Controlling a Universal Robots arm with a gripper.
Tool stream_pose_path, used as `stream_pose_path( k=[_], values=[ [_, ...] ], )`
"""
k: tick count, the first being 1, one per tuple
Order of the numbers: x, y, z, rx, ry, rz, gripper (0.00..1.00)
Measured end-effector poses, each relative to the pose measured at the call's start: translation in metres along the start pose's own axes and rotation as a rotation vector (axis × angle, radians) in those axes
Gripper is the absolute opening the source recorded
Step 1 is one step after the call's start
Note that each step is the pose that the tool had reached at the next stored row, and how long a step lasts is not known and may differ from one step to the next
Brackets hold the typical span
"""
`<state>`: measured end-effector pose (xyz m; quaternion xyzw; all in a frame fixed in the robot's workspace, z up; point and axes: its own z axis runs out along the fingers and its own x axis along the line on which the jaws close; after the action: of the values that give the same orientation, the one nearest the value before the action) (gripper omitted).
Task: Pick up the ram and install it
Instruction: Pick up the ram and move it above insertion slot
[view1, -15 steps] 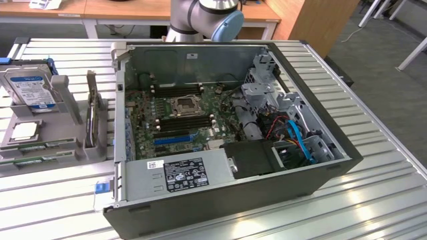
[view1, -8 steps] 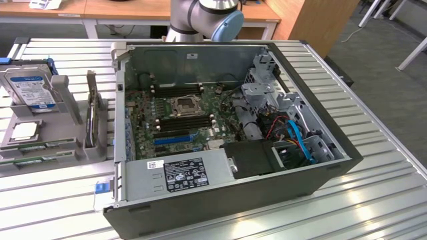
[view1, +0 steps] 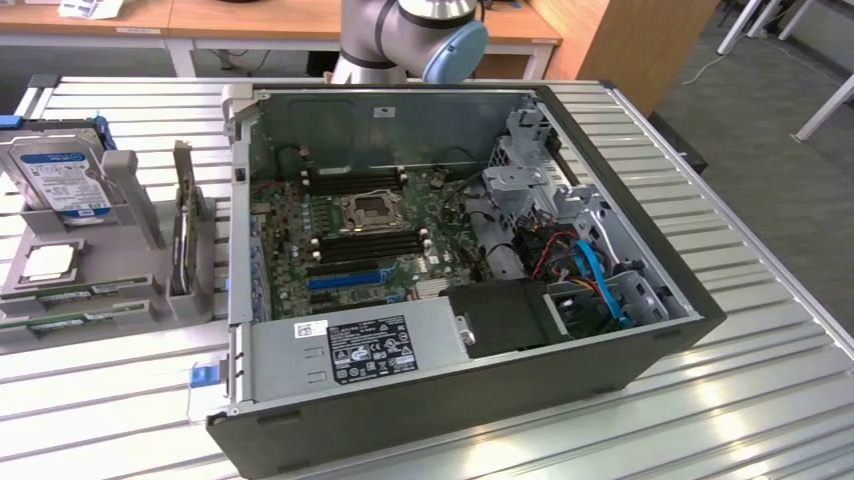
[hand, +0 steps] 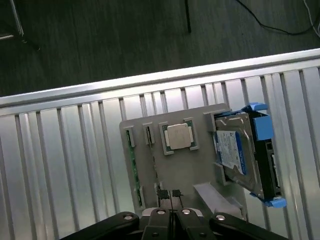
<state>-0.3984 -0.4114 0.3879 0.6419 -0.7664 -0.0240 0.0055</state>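
Two green ram sticks lie in narrow slots of a grey parts holder on the slatted table. In the exterior view they sit at the holder's near edge, to the left of the open computer case. My gripper hangs high above the holder. Its fingers are pressed together with nothing between them. The black memory slots lie on the green motherboard, on both sides of the processor socket.
The holder also carries a processor chip, a hard drive in a blue bracket and an upright dark card. The arm's base stands behind the case. A power supply and drive cages crowd the case's near and right sides.
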Motion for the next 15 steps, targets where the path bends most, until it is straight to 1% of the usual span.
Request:
stream_pose_path(
  k=[1, 2, 3, 11, 15],
  values=[
    [0.0, 0.0, 0.0, -0.001, 0.0023, -0.048, 0.1],
    [0.0, 0.0, 0.0, -0.0017, 0.0037, -0.076, 0.1],
    [0.0, 0.0, 0.0, -0.0027, 0.0058, -0.123, 0.1],
    [0.0, 0.0, 0.0, -0.0046, 0.0096, -0.209, 0.1],
    [0.0, 0.0, 0.0, -0.0048, 0.0099, -0.215, 0.1]
  ],
)
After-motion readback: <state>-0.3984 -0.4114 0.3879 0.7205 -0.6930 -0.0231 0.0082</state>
